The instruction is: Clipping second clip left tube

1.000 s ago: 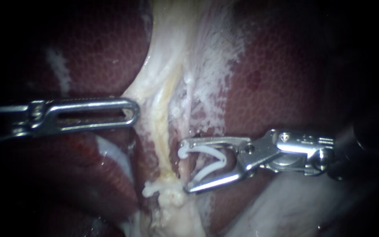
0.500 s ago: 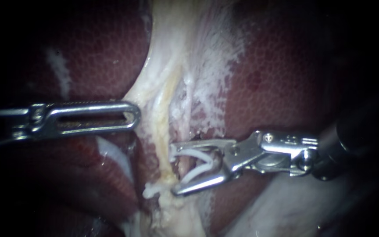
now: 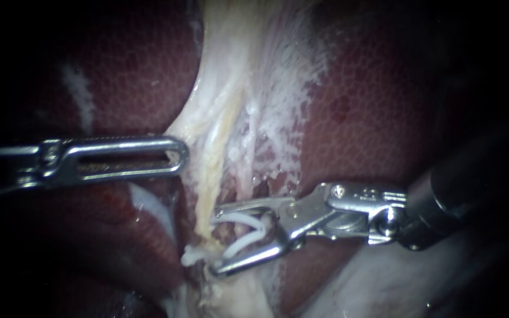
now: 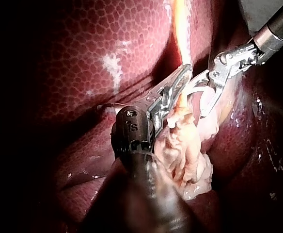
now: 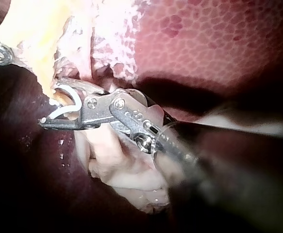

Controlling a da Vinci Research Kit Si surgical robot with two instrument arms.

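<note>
While open, white clip [image 3: 244, 231] at tube [image 3: 208, 191]

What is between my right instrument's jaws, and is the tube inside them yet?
A white clip, spread open, is held by both jaws of the right instrument. The pale tube reaches the clip's mouth. How far in it lies is hidden behind the jaws.
</note>
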